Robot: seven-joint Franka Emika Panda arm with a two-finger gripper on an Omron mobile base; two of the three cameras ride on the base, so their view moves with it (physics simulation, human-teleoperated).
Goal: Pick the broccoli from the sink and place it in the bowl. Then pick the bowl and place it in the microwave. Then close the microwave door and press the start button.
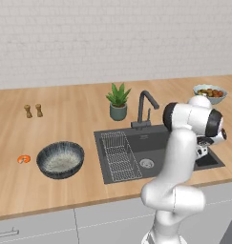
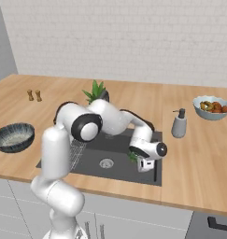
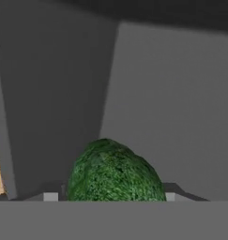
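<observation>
The long counter looks like light, matt wood, and the rectangular dark grey sink set in it is smooth and dull — with a thin wire rack. The small green broccoli floret looks rough and nubbly; the round dark blue-grey bowl is speckled, faintly glossy.

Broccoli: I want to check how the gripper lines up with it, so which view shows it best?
The hand view: the broccoli sits large and close against the sink wall. The right base view shows a green sliver beside the gripper; the left base view hides it behind the arm.

A kitchen: wooden counter, sink with faucet
</observation>
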